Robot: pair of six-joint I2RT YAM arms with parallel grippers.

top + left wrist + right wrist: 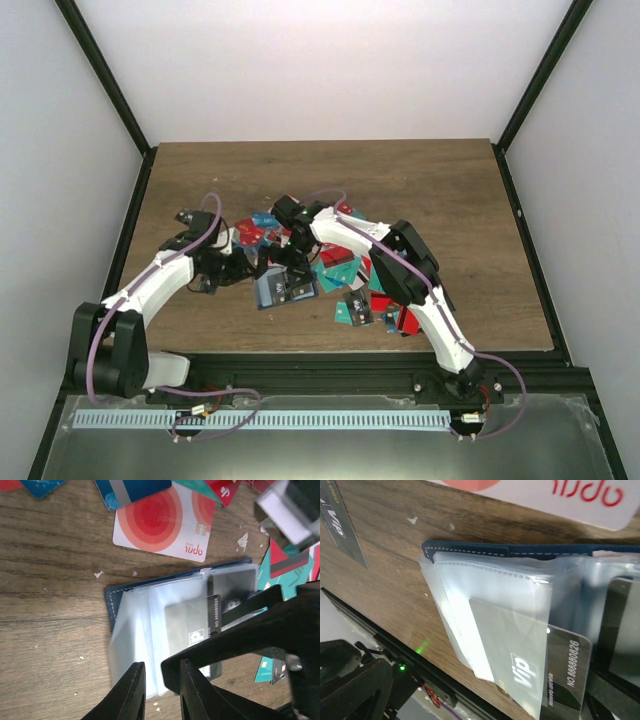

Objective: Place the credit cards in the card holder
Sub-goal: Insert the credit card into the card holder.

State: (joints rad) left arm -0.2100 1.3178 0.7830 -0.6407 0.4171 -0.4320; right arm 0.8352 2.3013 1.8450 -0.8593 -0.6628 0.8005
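The card holder point(275, 292) point(112, 597) point(520, 549) lies open on the wood, its clear sleeves fanned out. A black VIP credit card point(214, 612) point(567, 675) sits partly inside one sleeve, its numbered end sticking out. My left gripper point(245, 268) point(162, 690) hovers at the holder's far left corner. Its fingertips point(132, 692) stand a narrow gap apart and pinch nothing. My right gripper point(292, 262) reaches in from the other side. Its black fingers point(260, 625) are spread over the black card's outer end. More credit cards point(350, 275) lie scattered beside the holder.
A white card with red circles point(165, 520) point(590, 500) lies just beyond the holder. Teal and red cards point(280, 575) crowd its right side, and a grey card point(337, 525) lies apart. The table's near edge and black rail point(395, 655) run close by.
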